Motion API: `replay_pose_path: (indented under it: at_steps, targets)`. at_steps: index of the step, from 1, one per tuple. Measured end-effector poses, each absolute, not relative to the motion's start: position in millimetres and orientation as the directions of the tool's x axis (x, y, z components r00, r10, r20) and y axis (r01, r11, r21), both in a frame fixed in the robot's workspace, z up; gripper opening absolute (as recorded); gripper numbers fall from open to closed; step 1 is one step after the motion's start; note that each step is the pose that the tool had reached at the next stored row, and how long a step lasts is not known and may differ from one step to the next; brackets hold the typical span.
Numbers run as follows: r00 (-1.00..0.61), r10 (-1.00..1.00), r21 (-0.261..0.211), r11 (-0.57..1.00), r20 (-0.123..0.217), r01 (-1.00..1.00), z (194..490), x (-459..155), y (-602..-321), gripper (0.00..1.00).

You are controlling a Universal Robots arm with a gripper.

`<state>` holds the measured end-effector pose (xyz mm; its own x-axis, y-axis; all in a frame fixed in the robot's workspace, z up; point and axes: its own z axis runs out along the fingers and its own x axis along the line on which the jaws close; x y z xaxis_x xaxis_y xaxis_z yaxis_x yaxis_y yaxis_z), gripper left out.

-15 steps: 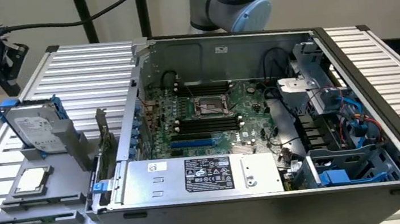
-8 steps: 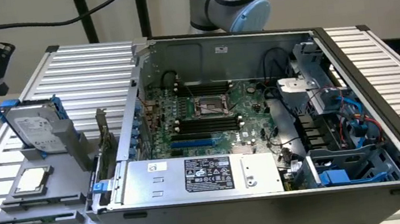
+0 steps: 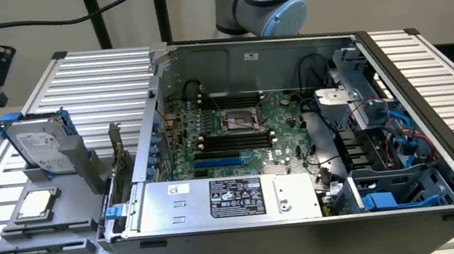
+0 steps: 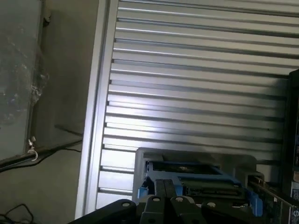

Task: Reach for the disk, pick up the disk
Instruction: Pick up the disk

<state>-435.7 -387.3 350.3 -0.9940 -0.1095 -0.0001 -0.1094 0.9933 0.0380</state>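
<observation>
Nearest in the exterior view, along the lower edge of the frame, the dark front wall of an open computer case (image 3: pixel 309 234) is seen, with a large silver box with a black label (image 3: pixel 218 199) just behind it. At the middle left of the frame the disk (image 3: pixel 43 146) is found, well apart from the case interior, propped on end and leaning back in a grey holder (image 3: pixel 76 168) on the slatted desk (image 3: pixel 91 79). It is a flat silver-grey rectangle with a white printed label, clipped into a bright blue carrier (image 3: pixel 11 120). A small square chip on a grey tray (image 3: pixel 36 204) lies below it in the frame. The disk is judged to be rigid, dense and fairly heavy for its bulk, with smooth metal faces that could slip. It is also judged sensitive to knocks, so a firm hold across its free upper end, on the blue carrier's side rails, is thought safest. In the wrist view the gripper (image 4: pixel 164 183) is seen closest to the lens, its dark fingers (image 4: pixel 160 189) pressed together with nothing between them. Beyond them the disk (image 4: pixel 201 177) is seen edge-on, framed by its blue carrier (image 4: pixel 254 203), with the ribbed desk (image 4: pixel 187 93) behind. The disk is judged not yet grasped.
</observation>
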Motion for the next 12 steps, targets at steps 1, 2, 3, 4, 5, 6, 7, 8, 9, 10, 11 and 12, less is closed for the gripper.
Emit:
replay_pose_path:
  at_steps: [1, 2, 3, 4, 5, 6, 7, 8, 9, 10, 11, 12]
  targets:
    - [-0.992, -0.127, 0.038, 0.991, 0.000, -0.127, 351.0, -435.7, -387.3, 0.11]
    - [-0.989, -0.145, 0.038, 0.989, -0.001, -0.145, 351.5, -435.7, -387.3, 0.11]
    - [-0.987, -0.163, 0.038, 0.986, -0.001, -0.163, 352.2, -435.7, -387.3, 0.11]
    - [-0.983, -0.181, 0.038, 0.983, -0.002, -0.181, 353.0, -435.7, -387.3, 0.11]
    - [-0.980, -0.199, 0.038, 0.979, -0.002, -0.199, 353.8, -435.6, -387.3, 0.11]
    - [-0.976, -0.217, 0.037, 0.975, -0.003, -0.217, 354.7, -435.6, -387.3, 0.11]
    - [-0.972, -0.234, 0.037, 0.972, -0.004, -0.234, 355.7, -435.6, -387.3, 0.11]
    - [-0.968, -0.249, 0.037, 0.968, -0.005, -0.249, 356.7, -435.6, -387.3, 0.11]
    - [-0.964, -0.267, 0.037, 0.963, -0.007, -0.267, 357.7, -435.6, -387.3, 0.11]
    - [-0.959, -0.283, 0.036, 0.958, -0.008, -0.283, 358.8, -435.6, -387.3, 0.11]
    - [-0.954, -0.299, 0.036, 0.953, -0.009, -0.299, 359.7, -435.7, -387.3, 0.11]
    - [-0.949, -0.315, 0.036, 0.948, -0.010, -0.316, 360.8, -435.6, -387.3, 0.11]
